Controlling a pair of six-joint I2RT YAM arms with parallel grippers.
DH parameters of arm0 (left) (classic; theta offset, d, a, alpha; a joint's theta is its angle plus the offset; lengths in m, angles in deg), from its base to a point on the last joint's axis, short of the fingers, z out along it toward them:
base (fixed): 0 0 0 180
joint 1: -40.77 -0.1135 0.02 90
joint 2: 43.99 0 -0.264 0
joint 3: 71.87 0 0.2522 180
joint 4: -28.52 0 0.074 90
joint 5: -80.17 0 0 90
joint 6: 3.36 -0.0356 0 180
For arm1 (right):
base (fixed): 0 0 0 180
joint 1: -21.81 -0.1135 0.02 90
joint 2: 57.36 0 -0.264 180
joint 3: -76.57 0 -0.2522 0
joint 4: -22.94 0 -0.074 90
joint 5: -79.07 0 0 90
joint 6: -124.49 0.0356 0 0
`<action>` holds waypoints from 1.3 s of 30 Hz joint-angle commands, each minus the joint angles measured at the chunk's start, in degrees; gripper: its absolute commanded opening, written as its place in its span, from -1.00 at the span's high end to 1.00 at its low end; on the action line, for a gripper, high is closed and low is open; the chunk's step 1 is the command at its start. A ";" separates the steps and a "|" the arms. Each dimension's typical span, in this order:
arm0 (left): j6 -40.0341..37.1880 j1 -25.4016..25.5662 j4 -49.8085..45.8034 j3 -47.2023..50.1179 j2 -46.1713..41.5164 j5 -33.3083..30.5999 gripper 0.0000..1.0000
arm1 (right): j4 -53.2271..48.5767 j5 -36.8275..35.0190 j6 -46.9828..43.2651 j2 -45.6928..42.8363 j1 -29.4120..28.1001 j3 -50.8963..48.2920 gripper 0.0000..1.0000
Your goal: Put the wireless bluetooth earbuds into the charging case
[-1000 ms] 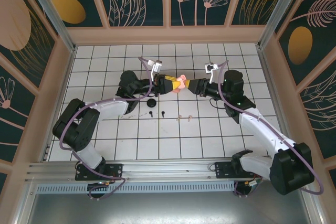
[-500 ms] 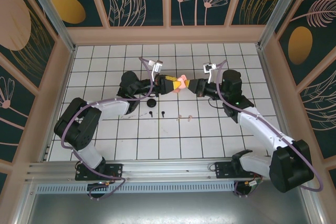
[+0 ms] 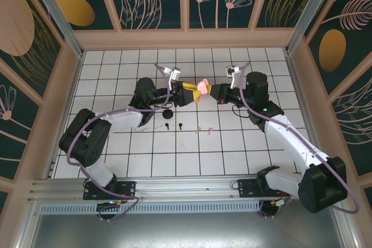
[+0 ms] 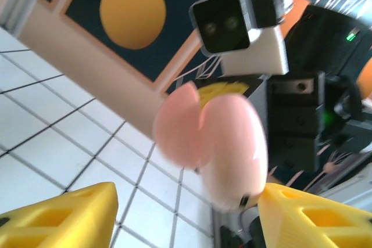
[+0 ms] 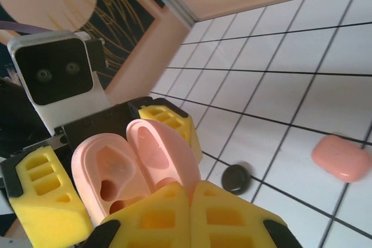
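A pale pink charging case (image 3: 201,87) hangs open above the table's middle, between both arms. My left gripper (image 3: 193,92) is opening around its base, with yellow fingers (image 5: 36,193) on either side of it. From behind, the rounded case (image 4: 232,143) sits between those jaws (image 4: 186,201). My right gripper (image 5: 190,201) is shut, pinching the edge of the raised lid (image 5: 160,146). The case's sockets (image 5: 110,178) look bare. Two black earbuds (image 3: 167,125) (image 3: 180,125) and two pale pink earbuds (image 3: 199,130) (image 3: 209,129) lie on the tiles nearer the bases.
A round black object (image 3: 168,113) lies below the left forearm, near the black buds, and shows again as the same object (image 5: 235,178). A closed pink pebble-shaped case (image 5: 340,158) rests on the tiles. Patterned walls enclose the white grid table (image 3: 232,149).
The right gripper has closed, and the pink lid now stands more raised. The left arm has barely moved.
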 commanded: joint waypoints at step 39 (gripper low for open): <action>-67.30 -3.53 -100.91 -44.73 9.57 14.38 -0.29 | -25.96 -1.19 -30.93 13.98 -6.43 20.52 1.00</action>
